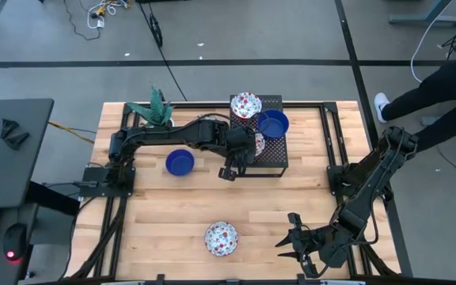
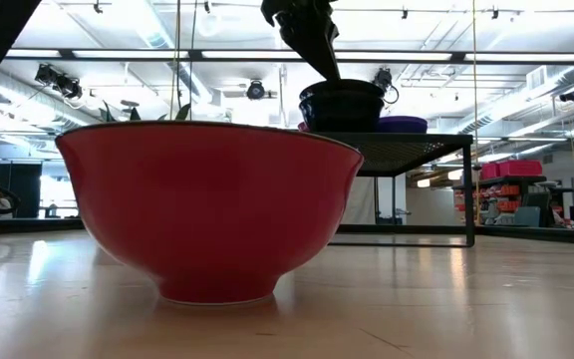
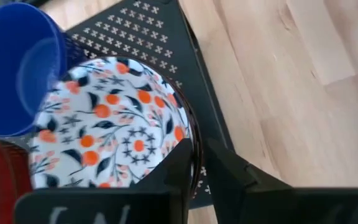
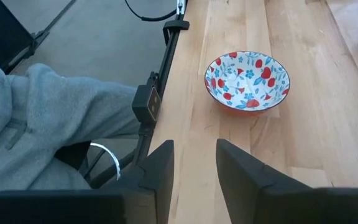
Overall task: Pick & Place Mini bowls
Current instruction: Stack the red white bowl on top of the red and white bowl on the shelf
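A black mesh rack (image 1: 279, 158) stands at the table's far middle. It bears a red-and-white floral bowl (image 1: 245, 104), a cobalt blue bowl (image 1: 273, 123) and a white bowl with orange and dark blue flowers (image 3: 104, 124). My left gripper (image 3: 199, 163) is shut on that last bowl, at the rack's near left corner. Another blue bowl (image 1: 180, 162) rests on the table left of the rack. A red floral bowl (image 1: 221, 238) sits by the near edge. My right gripper (image 1: 295, 245) hovers open to the right of it. My left gripper holds the orange-flowered bowl by its rim (image 3: 189, 138), on the side toward the rack's near left corner. One finger (image 3: 178, 169) is inside the bowl and the other (image 3: 232, 177) outside. The fingers come from above. The bowl stands upright, its base seemingly on the rack (image 3: 160, 37).
A green plant in a pot (image 1: 155, 111) stands at the far left of the table. A person's grey sleeve (image 4: 42, 124) shows beside the table's near edge, and a person's dark leg (image 1: 434, 83) beyond the far right corner. Bare wood lies between the rack and the near bowl.
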Controlling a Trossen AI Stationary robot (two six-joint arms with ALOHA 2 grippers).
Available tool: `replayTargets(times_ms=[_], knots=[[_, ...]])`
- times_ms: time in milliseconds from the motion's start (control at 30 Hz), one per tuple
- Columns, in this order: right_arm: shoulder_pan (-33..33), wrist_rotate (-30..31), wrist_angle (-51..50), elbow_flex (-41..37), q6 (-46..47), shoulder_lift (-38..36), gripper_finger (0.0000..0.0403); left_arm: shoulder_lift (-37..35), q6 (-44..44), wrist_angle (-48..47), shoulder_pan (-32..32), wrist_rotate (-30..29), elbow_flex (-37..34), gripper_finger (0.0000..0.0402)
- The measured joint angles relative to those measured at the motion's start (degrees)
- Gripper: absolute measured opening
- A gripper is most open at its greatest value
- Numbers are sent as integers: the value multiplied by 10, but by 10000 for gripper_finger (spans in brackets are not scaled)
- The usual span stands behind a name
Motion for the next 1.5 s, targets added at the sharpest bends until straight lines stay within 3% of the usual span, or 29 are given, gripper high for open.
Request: replayTargets(times_ms=[200,433,633,800,900,1000,1300,1400,1500], knots=[[0,0,0,0,-1,0,123,-3,0,1,0,2,0,71],[0,12,0,0,-9,0,123,-21,-14,-14,-4,7,0,152],[-6,114,15,-4,-40,0,123,-73,-80,-122,-19,-3,0,202],[-30,118,84,-34,-76,0,123,-126,-168,-210,-49,-22,-18,196],[-45,113,156,-70,-92,0,123,-184,-205,-191,-77,-51,-93,178],[-57,84,228,-110,-96,0,123,-258,-265,-138,-108,-70,-216,160],[-66,46,346,-184,-90,0,123,-474,-492,128,-209,-132,-656,122],[-81,38,349,-185,-90,0,123,-511,-564,238,-229,-125,-769,117],[-120,-20,361,-185,-92,0,123,-517,-621,378,-248,-112,-859,117]])
